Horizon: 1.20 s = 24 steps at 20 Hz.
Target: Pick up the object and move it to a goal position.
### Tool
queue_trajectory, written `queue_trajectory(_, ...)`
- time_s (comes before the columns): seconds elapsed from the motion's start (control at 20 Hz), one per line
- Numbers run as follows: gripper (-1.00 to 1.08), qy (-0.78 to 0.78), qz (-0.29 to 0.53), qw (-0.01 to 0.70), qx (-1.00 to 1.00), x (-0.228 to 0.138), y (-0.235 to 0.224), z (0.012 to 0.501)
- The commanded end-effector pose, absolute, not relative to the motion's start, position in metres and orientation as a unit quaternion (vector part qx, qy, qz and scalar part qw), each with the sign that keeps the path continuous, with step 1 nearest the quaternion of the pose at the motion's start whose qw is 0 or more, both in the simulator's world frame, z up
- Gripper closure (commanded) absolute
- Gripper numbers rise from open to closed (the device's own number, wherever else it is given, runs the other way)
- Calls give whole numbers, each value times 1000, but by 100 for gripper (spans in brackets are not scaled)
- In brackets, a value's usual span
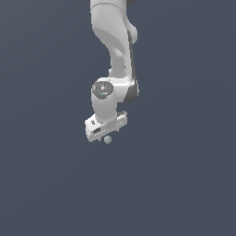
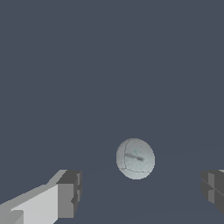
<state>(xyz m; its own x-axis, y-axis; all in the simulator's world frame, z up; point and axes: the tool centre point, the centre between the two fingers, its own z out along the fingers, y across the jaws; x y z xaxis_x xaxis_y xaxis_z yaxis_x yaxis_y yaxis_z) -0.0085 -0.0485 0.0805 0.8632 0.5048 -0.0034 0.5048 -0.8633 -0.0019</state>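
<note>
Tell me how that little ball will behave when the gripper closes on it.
The ball is round, so it will likely roll away if one finger touches first. It looks matte, so probably not slippery. It sits between the spread fingers of the gripper, nearer one, so expect a nudge sideways.

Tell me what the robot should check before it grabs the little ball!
1. Gripper open wide enough: ok, both fingers stand well apart with the ball in the gap.
2. Ball centred between the fingers: ok, roughly, in the wrist view.
3. Gripper low enough around the ball: cannot tell; in the exterior view the ball sits just below the gripper.
4. Ball lying still: cannot tell from one moment.
5. Fingers touching the ball: not yet, gaps show on both sides.
6. Goal spot visible: not ok, no marker shows.
</note>
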Motion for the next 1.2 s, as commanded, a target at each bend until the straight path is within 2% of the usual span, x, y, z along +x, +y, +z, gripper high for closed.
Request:
queue_trajectory(0.0,-92,-275,1,0,-961,-9,-52,76)
queue_trajectory(0.55,-92,-287,0,0,-958,-10,-56,68)
queue_trajectory(1.15,-92,-289,0,0,-957,-11,-56,23)
